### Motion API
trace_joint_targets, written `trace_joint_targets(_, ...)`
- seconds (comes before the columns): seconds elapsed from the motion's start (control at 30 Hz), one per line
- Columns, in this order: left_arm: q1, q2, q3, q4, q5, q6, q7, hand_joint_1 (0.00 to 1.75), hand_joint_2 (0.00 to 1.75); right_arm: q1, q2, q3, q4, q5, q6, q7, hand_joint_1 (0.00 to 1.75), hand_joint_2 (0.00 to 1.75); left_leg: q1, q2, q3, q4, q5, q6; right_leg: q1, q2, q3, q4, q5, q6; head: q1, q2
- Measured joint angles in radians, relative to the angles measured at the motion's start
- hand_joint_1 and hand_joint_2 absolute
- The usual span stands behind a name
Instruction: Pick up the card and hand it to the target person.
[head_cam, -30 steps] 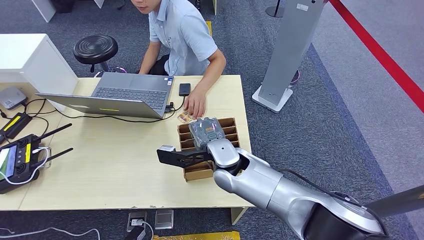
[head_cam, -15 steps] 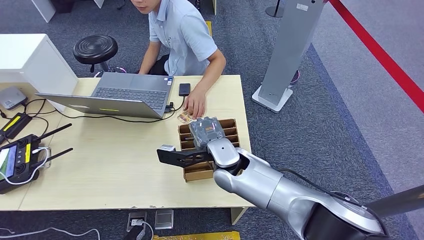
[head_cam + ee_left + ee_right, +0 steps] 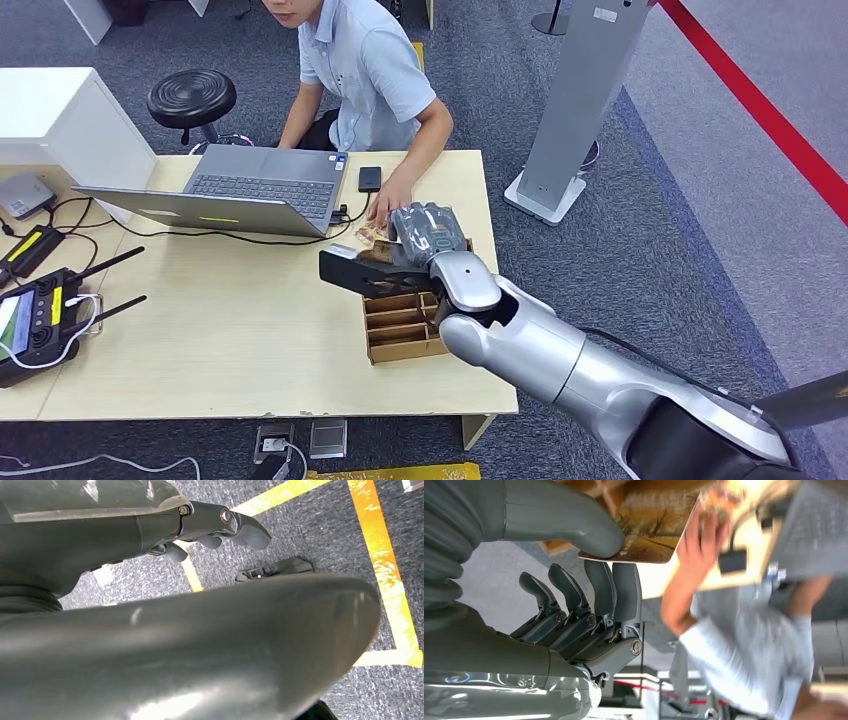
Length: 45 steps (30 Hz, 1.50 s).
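Head view has the robot's right hand (image 3: pixel 428 232) sitting around the middle of the frame, raised over the far end of the brown cardboard divider box (image 3: pixel 400 325) on the light wood table (image 3: pixel 220 330). From up here the hand mostly shows its back, so the grip is hard to read, but the right wrist view sorts it out: the thick grey thumb (image 3: pixel 574 522) is pressed down on a golden-brown card (image 3: pixel 649 527) with the darker fingers (image 3: pixel 624 587) coming up underneath, so the card is pinched between thumb and fingers, sticking out toward the upper middle of that frame. Right past the card's edge there's a person's hand (image 3: pixel 701 542), blurred, very close to it; whether it's touching the card I can't tell. In the head view that same person's hand (image 3: pixel 390 205) rests on the table just beside the robot's hand, with a few small cards (image 3: pixel 372 235) lying under it. The person in a light blue shirt (image 3: pixel 365 70) sits at the top centre, a laptop (image 3: pixel 255 185) open at upper left, and a small black cabled box next to it. Left wrist view shows the left hand (image 3: pixel 220 527) hanging over grey carpet (image 3: pixel 320 535) with yellow tape lines, fingers loosely curled and holding nothing.
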Motion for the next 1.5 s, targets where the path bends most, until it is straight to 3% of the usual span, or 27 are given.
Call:
trace_joint_targets(0.23, 0.01, 0.0, 0.0, 0.0, 0.008, 0.0, -0.009, 0.0, 0.0, -0.006, -0.064, -0.074, -0.17, -0.003, -0.019, 0.031, 1.57, 1.75, 0.0, 0.0, 0.0, 0.0, 0.0, 0.0, 0.0, 0.0, 0.0, 0.0, 0.0, 0.0, -0.001, 0.0)
trace_joint_targets(0.43, 0.008, 0.0, 0.0, 0.0, 0.004, -0.006, -0.009, 0.0, 0.0, 0.01, -0.084, -0.09, -0.212, -0.022, 0.019, 0.007, 1.57, 1.75, 0.0, 0.0, 0.0, 0.0, 0.0, 0.0, 0.0, 0.0, 0.0, 0.0, 0.0, 0.0, -0.001, 0.0)
trace_joint_targets(0.53, 0.003, 0.0, 0.0, 0.0, -0.002, -0.013, -0.006, 0.0, 0.0, 0.015, -0.084, -0.091, -0.188, 0.022, -0.023, -0.045, 1.57, 1.75, 0.0, 0.0, 0.0, 0.0, 0.0, 0.0, 0.0, 0.0, 0.0, 0.0, 0.0, 0.0, -0.001, 0.0)
trace_joint_targets(0.7, -0.008, -0.004, 0.0, 0.0, -0.012, -0.018, -0.005, 0.0, 0.0, 0.019, -0.081, -0.09, -0.1, 0.199, -0.19, -0.144, 1.57, 1.75, 0.0, 0.0, 0.0, 0.0, 0.0, 0.0, 0.0, 0.0, 0.0, 0.0, 0.0, 0.0, 0.0, 0.0)
trace_joint_targets(0.87, -0.018, -0.009, 0.0, 0.0, -0.018, -0.021, -0.005, 0.0, 0.0, 0.031, -0.07, -0.092, -0.004, 0.317, -0.305, -0.188, 1.57, 1.75, 0.0, 0.0, 0.0, 0.0, 0.0, 0.0, 0.0, 0.0, 0.0, 0.0, 0.0, 0.0, 0.0, 0.0)
trace_joint_targets(1.5, -0.02, -0.01, 0.0, 0.0, -0.014, -0.024, -0.002, 0.0, 0.0, 0.049, -0.007, -0.104, 0.164, 0.357, -0.327, -0.219, 1.57, 1.75, 0.0, 0.0, 0.0, 0.0, 0.0, 0.0, 0.0, 0.0, 0.0, 0.0, 0.0, 0.0, -0.001, 0.0)
